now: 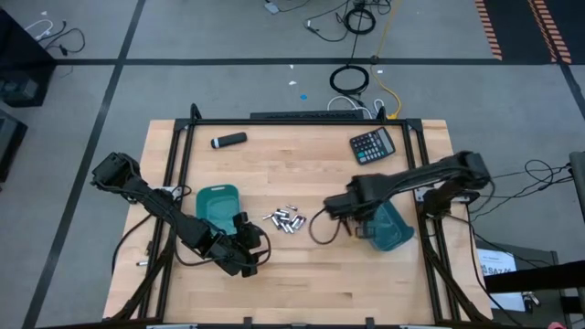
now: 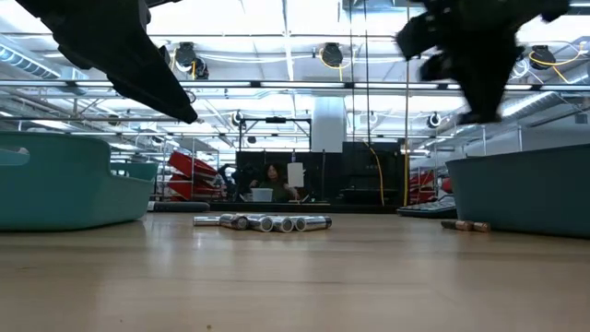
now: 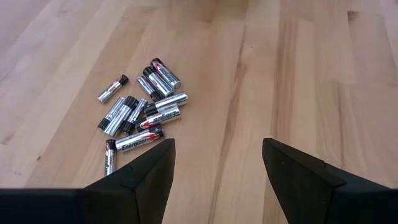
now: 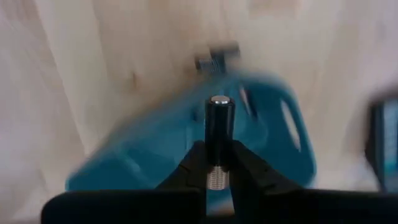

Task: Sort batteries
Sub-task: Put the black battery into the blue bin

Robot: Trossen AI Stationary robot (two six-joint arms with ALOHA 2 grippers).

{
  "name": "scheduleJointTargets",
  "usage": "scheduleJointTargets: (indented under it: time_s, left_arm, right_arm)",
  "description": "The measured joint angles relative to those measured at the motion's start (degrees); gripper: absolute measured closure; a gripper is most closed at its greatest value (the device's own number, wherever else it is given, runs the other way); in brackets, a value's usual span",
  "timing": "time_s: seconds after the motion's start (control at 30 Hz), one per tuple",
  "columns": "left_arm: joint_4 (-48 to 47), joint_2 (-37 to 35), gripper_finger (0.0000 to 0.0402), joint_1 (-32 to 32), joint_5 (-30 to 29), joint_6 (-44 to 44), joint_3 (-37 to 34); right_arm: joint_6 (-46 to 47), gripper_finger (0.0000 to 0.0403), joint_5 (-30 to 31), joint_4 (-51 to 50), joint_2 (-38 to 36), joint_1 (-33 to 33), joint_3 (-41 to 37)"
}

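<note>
The cluster of small silvery-grey cylindrical batteries with dark ends (image 1: 284,220) lies loose on the pale wooden table (image 1: 302,283), near its middle, and serves here as the landmark. In the left wrist view the same pile (image 3: 140,115) shows about ten cells, most touching or overlapping, one lying a little apart from the rest.

The left gripper (image 1: 249,247) hangs just beside the pile, on the side toward the table's front edge and slightly toward the left arm's side. Its two dark fingers (image 3: 146,174) stand wide apart with bare wood between them, holding nothing; the nearest battery lies just off one fingertip, outside the gap.

The left teal plastic bin (image 1: 218,205) sits close to the pile on the left arm's side. The right teal plastic bin (image 1: 388,228) sits farther from the pile on the opposite side.

The right gripper (image 4: 214,158) is over the right teal plastic bin (image 4: 186,149), well apart from the pile. Its fingers are pinched on a single dark-bodied battery with a silvery tip (image 4: 219,134), held upright above the bin.

A black calculator (image 1: 372,144) lies beyond the pile toward the table's far edge, and a black-and-grey marker-like cylinder (image 1: 228,140) lies near that same far edge on the left arm's side.
</note>
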Motion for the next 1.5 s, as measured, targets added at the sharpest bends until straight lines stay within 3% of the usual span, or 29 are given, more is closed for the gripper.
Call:
scheduleJointTargets:
  time_s: [0.1, 0.4, 0.53, 0.8, 1.13, 1.5]
  left_arm:
    - [0.1, 0.0, 0.0149, 0.0, 0.1, 0.0, 0.0]
    - [0.4, 0.0, 0.0149, 0.0, 0.1, -0.2, 0.0]
    - [0.4, 0.0, 0.0149, 0.0, 0.2, -0.1, 0.0]
    - [0.4, 0.0, 0.0149, 0.5, 0.4, 0.0, 0.0]
    - [0.6, 0.0, 0.0149, 1.8, 1.9, -0.2, 0.0]
    - [0.4, 0.0, 0.0149, 1.8, 2.1, -1.5, 0.0]
  right_arm:
    - [3.7, 0.0362, 1.1, -1.7, -3.4, 0.0, -1.1]
    - [6.6, 0.022, 2.6, -1.3, -5.0, 0.1, -5.1]
    - [6.6, 0.0178, 2.7, -1.0, -5.0, 0.2, -4.2]
    - [0.5, 0.0179, 3.7, 13.0, -1.1, 2.5, -2.5]
    - [-15.2, 0.0181, 7.3, 10.8, 18.3, 5.2, 4.6]
    - [-29.6, 0.0181, 10.4, 8.7, 21.3, 5.4, 3.8]
